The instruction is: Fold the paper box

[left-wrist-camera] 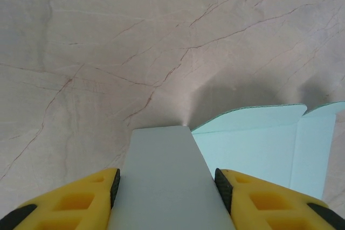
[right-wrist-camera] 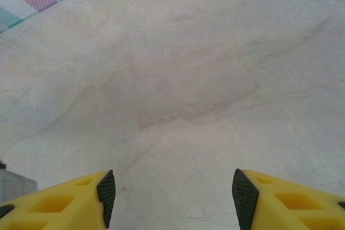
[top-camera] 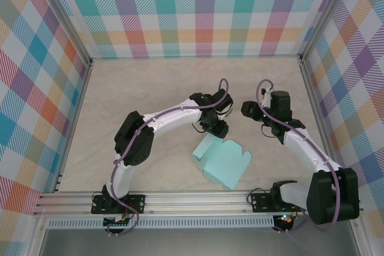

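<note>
From above, paper box (top-camera: 223, 163) on table (top-camera: 150, 88) toward 6 o'clock, left gripper (top-camera: 218, 130) at its 12 o'clock edge, right gripper (top-camera: 252, 111) apart at 2 o'clock, left wrist, pads (left-wrist-camera: 114, 187) clamped on its flap, right wrist, fingers (right-wrist-camera: 105, 195) spread over table.

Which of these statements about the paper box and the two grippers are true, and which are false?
1. A flap of the paper box lies between the fingers of the left gripper. True.
2. The right gripper holds the paper box. False: it is open, with bare table under it.
3. The paper box is pink. False: it is pale mint-aqua.
4. The paper box lies in the near half of the table. True.
5. The paper box lies wholly flat. False: part of it stands up from the table.
</note>
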Tool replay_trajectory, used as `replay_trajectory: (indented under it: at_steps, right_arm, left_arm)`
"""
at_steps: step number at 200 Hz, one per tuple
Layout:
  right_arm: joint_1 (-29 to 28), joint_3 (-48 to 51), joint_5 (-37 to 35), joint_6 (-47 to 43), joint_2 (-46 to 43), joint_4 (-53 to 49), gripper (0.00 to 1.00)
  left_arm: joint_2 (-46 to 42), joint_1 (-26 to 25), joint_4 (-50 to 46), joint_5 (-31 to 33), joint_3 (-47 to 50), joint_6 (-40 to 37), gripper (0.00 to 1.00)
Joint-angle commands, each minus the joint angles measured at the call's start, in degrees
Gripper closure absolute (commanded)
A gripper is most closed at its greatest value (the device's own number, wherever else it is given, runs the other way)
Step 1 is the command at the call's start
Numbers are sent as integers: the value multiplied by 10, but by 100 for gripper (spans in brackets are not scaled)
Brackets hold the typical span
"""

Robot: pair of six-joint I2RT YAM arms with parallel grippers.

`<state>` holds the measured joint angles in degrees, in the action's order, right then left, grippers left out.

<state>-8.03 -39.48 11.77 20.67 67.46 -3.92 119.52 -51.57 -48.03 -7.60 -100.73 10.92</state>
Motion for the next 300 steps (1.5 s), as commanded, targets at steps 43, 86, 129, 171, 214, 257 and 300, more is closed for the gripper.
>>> replay_trajectory:
  at_steps: [43,86,129,171,214,257,300]
  right_arm:
    - [-57,39,211,-207,-19,95,41]
    - [-188,110,195,-359,-54,174,42]
    - [-343,124,102,-402,14,289,42]
    - [-397,87,85,-392,101,333,43]
    - [-410,64,75,-358,145,340,43]
    - [-427,49,23,-355,191,373,53]
    - [-427,35,41,-386,226,367,70]
  left_arm:
    - [-73,90,-30,-5,22,-21,62]
    - [-93,159,-7,-44,60,38,65]
    - [-91,181,14,-68,73,77,64]
    - [-86,184,18,-60,74,97,64]
    - [-87,187,25,-54,83,110,64]
    - [-94,188,34,-52,96,119,64]
    - [-97,189,39,-56,102,110,64]
